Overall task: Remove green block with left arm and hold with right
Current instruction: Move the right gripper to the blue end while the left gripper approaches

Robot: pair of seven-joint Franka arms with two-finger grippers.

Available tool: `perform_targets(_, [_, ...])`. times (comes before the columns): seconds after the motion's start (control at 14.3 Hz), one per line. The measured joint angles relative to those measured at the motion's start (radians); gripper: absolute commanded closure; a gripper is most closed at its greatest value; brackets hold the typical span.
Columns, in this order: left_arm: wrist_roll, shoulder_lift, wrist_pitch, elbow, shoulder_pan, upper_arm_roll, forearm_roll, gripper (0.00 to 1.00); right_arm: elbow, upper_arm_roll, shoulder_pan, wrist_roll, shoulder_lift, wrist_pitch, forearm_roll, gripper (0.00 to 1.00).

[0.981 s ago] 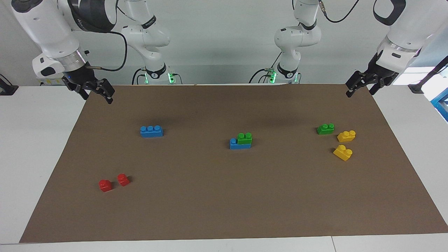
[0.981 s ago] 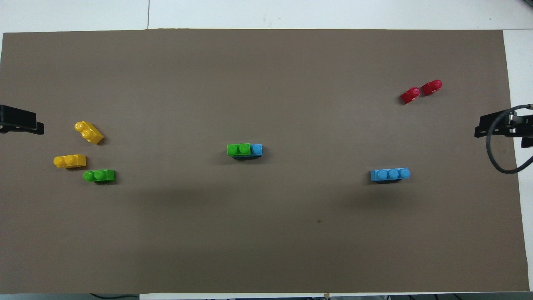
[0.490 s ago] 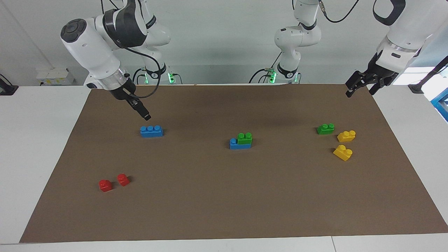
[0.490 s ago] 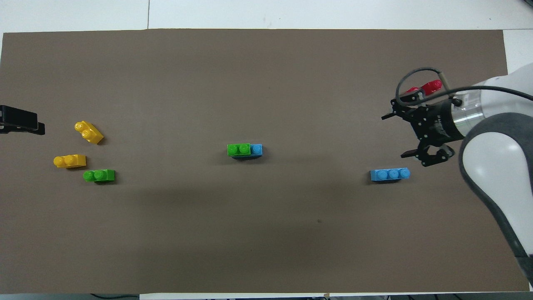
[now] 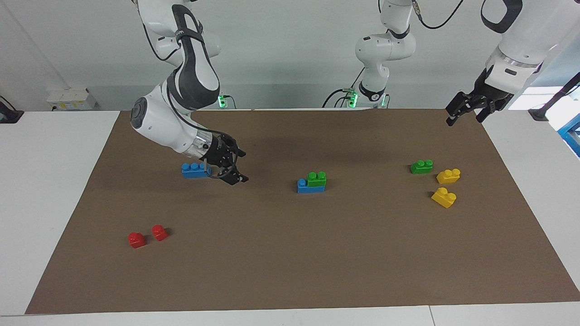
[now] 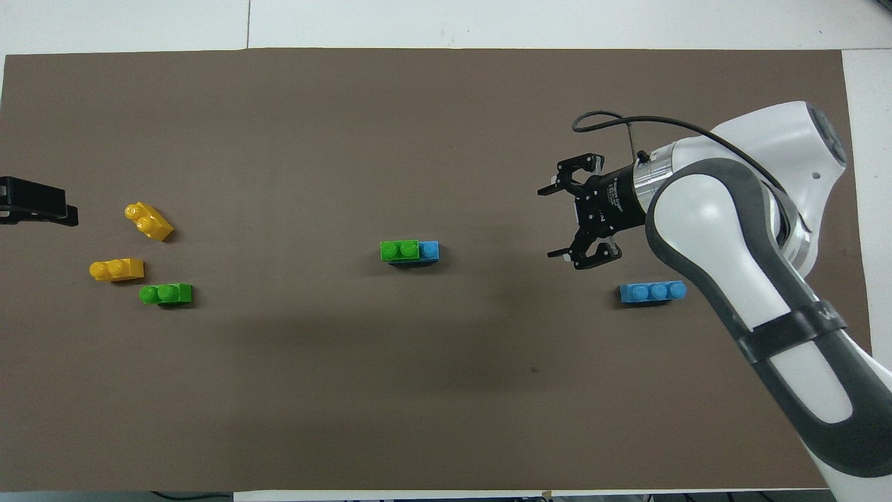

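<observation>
A green block (image 5: pixel 316 178) (image 6: pixel 399 249) with two studs sits on one end of a blue brick (image 5: pixel 304 187) (image 6: pixel 430 249) at the middle of the mat. A second, loose green block (image 5: pixel 421 166) (image 6: pixel 166 294) lies toward the left arm's end. My right gripper (image 5: pixel 244 167) (image 6: pixel 547 223) is open and empty. It hangs over the mat between a lone blue brick and the stacked pair, its fingertips pointing at the stack. My left gripper (image 5: pixel 464 112) (image 6: pixel 35 209) waits open over the mat's edge at its own end.
A lone blue three-stud brick (image 5: pixel 195 170) (image 6: pixel 653 291) lies close beside the right arm's gripper. Two yellow bricks (image 5: pixel 448 175) (image 5: pixel 444 197) lie beside the loose green block. Two small red blocks (image 5: pixel 136 239) (image 5: pixel 159 232) lie toward the right arm's end, farther from the robots.
My right arm has swung in from the mat's corner at its end, passed by the lone blue brick, and turned its open gripper toward the middle stack. The left arm has barely moved.
</observation>
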Motion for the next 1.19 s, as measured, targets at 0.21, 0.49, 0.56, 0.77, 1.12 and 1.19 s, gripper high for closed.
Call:
perform_targets(0.21, [-0.121, -0.005, 0.0, -0.001, -0.005, -0.012, 0.0, 0.0, 0.0, 0.0, 0.052, 0.046, 0.029, 0.049, 0.046, 0.03])
perform_targets(0.49, [-0.418, -0.01, 0.0, -0.011, -0.057, -0.022, 0.0, 0.0, -0.01, 0.0, 0.09, 0.047, 0.066, 0.081, 0.052, 0.03])
perform_targets(0.56, [-0.487, -0.014, 0.0, -0.024, -0.081, -0.024, 0.0, 0.0, -0.013, 0.0, 0.096, 0.043, 0.075, 0.088, 0.06, 0.03])
perform_targets(0.77, [-0.714, -0.042, 0.019, -0.091, -0.155, -0.026, -0.001, 0.0, -0.019, 0.0, 0.114, 0.017, 0.103, 0.121, 0.096, 0.03])
perform_targets(1.12, [-1.261, -0.085, 0.182, -0.216, -0.277, -0.029, -0.003, 0.0, -0.024, 0.0, 0.17, -0.008, 0.152, 0.206, 0.155, 0.03])
perform_targets(1.19, [-1.364, -0.086, 0.216, -0.235, -0.301, -0.029, -0.003, 0.0, -0.025, 0.0, 0.179, -0.009, 0.159, 0.218, 0.155, 0.03])
